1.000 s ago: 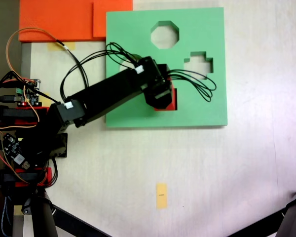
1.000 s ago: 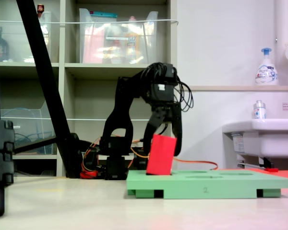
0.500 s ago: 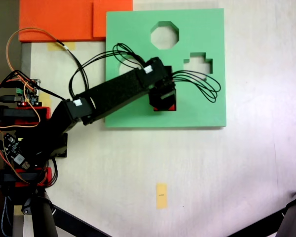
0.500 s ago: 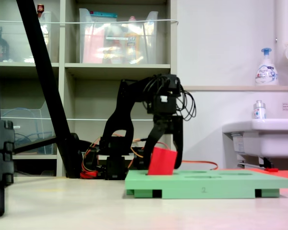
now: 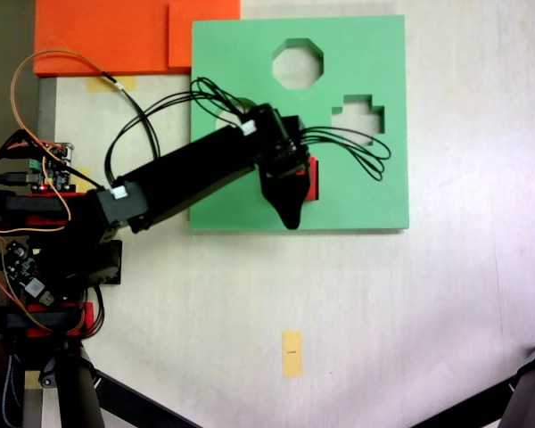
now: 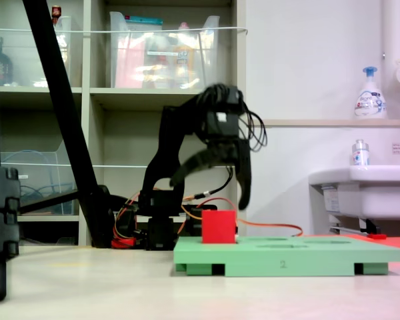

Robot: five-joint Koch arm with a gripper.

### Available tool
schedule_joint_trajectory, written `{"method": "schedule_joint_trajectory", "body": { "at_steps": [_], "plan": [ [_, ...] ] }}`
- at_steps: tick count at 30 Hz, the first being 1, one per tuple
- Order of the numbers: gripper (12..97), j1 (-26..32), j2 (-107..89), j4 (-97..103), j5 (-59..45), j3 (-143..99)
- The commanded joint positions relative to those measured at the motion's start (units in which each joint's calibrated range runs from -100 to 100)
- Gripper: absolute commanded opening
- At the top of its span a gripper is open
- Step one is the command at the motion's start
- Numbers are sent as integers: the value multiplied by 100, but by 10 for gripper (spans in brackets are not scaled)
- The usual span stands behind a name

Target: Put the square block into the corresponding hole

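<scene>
The square block, a red cube, stands upright in the green foam board, with its lower part sunk below the board's top. From above, a strip of the block shows beside the black gripper, which covers the corresponding hole. The gripper hangs just above the block and is open, its jaws spread wide and off the block. One finger points down at the block's right side, while the other is swung up to the left.
The board also has an octagonal cutout and a cross-shaped cutout. Orange foam lies at the upper left. The arm's base and wiring are on the left. A yellow tag lies on the table.
The block went from tilted in the gripper's hold to upright and lower in the board. The gripper has let go of it, opened wide and risen slightly.
</scene>
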Motion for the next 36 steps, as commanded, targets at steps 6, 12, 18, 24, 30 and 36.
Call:
{"method": "schedule_joint_trajectory", "body": {
  "at_steps": [6,12,18,24,30,36],
  "plan": [
    [825,-161,-3973,-206,-1514,390],
    [619,-664,-5956,1046,-3419,370],
    [617,-1304,-6054,2770,-4371,-407],
    [544,-1631,-8707,8547,-4786,-6330],
    [539,-1543,-9699,11947,-5426,-11165],
    [539,-1499,-9699,12264,-5524,-13668]
  ]
}}
